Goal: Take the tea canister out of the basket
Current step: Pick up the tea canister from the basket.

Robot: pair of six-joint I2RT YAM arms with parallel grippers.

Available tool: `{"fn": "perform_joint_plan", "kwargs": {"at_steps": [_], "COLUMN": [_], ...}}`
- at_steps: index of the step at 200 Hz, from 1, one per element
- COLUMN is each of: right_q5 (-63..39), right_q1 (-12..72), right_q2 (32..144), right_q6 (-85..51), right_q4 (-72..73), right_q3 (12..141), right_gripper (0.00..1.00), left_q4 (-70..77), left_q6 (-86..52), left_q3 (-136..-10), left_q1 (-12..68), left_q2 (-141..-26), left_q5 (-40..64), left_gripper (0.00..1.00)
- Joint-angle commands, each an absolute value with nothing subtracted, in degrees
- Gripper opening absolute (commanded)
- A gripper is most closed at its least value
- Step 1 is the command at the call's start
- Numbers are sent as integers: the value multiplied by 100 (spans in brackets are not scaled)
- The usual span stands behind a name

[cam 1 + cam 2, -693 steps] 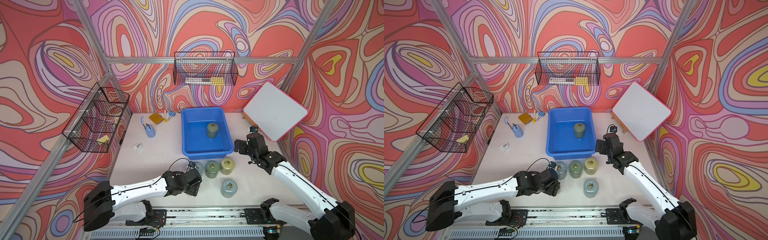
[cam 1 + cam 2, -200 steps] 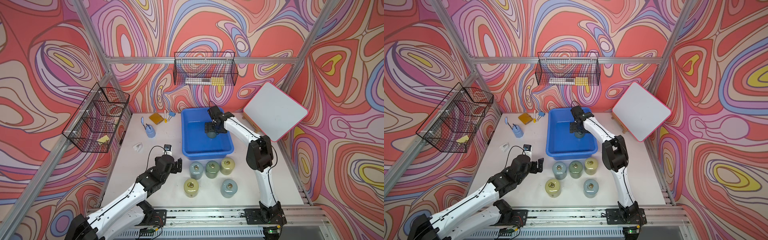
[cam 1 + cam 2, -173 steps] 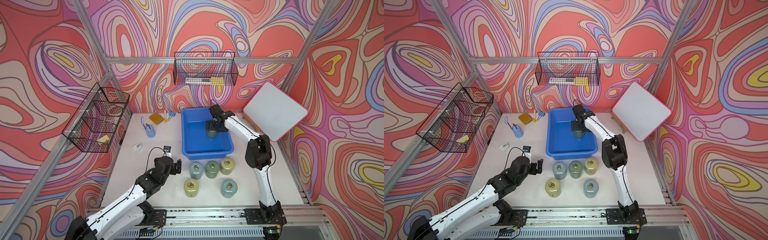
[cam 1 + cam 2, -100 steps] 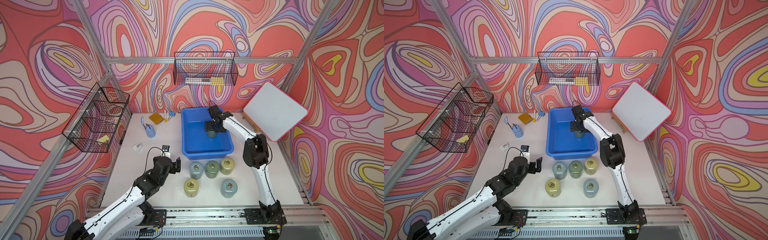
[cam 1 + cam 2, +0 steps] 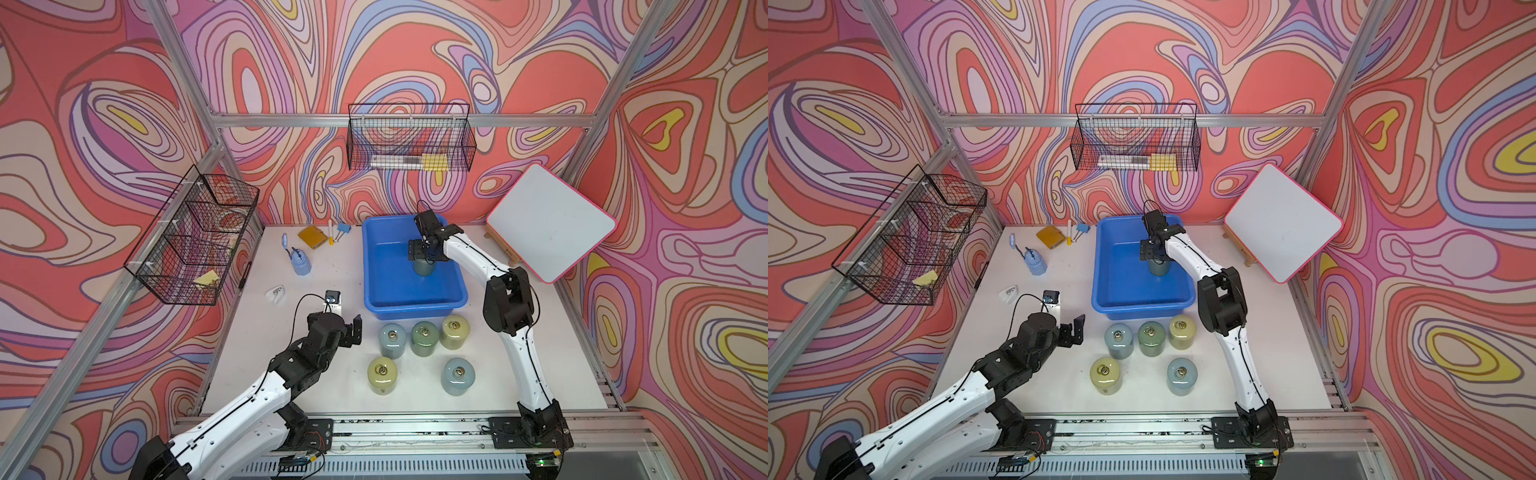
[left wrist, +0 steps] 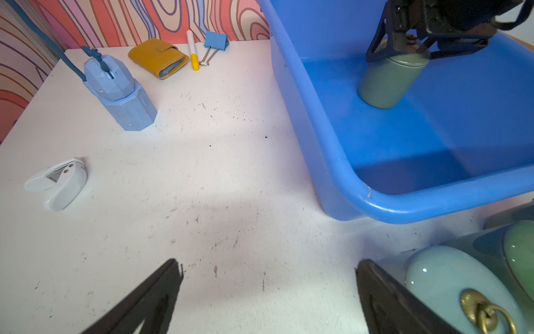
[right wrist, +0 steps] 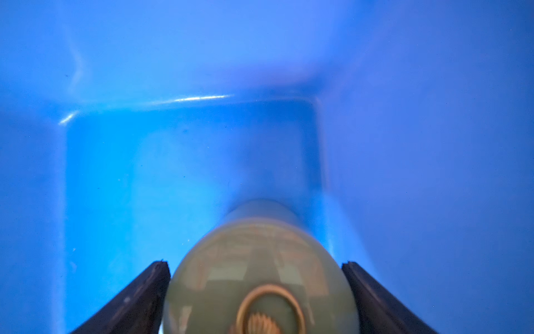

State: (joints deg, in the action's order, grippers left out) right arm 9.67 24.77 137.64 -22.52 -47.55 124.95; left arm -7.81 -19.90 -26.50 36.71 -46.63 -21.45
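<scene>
A grey-green tea canister (image 5: 424, 268) (image 5: 1158, 269) (image 6: 387, 81) stands upright inside the blue basket (image 5: 415, 305) (image 5: 1144, 309) (image 6: 433, 199), slightly right of its middle. My right gripper (image 5: 426, 253) (image 5: 1155, 251) (image 7: 255, 264) reaches down from above it. Its two dark fingers are on opposite sides of the canister's domed lid (image 7: 260, 274). My left gripper (image 5: 353, 330) (image 5: 1073, 328) (image 6: 268, 264) hovers open over bare table, left of the basket's front corner, with nothing between its fingers.
Several more canisters (image 5: 392, 340) (image 5: 1181, 376) stand on the table in front of the basket, one pale blue (image 6: 450, 286) beside my left gripper. A whiteboard (image 5: 548, 222) leans at back right. Blue holder (image 5: 300, 262), yellow wallet (image 5: 311, 237) and white punch (image 5: 276, 294) lie left. Wire baskets (image 5: 409, 141) hang on the walls.
The right gripper has come down around the canister's lid in the basket, its jaws only starting to close. The left arm has shifted a good way and stays open.
</scene>
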Motion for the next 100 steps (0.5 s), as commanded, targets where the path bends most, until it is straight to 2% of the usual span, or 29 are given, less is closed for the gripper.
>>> {"fn": "perform_joint_plan", "kwargs": {"at_steps": [1, 51, 100], "right_q5": [1044, 1001, 1044], "right_q1": [2470, 2470, 2474], "right_q2": [13947, 13960, 13833], "right_q6": [-2186, -2180, -2112], "right_q4": [-4719, -4669, -4619], "right_q3": [12620, 12586, 12474], "right_gripper": [94, 87, 71], "left_q4": [-647, -633, -617], "left_q6": [-1917, -1905, -1898], "left_q3": [-2566, -2560, -2555], "left_q1": [3634, 3639, 3638], "left_q2": [-4676, -4710, -4720], "left_q5": [-2243, -2250, -2258], "left_gripper": [99, 99, 99]}}
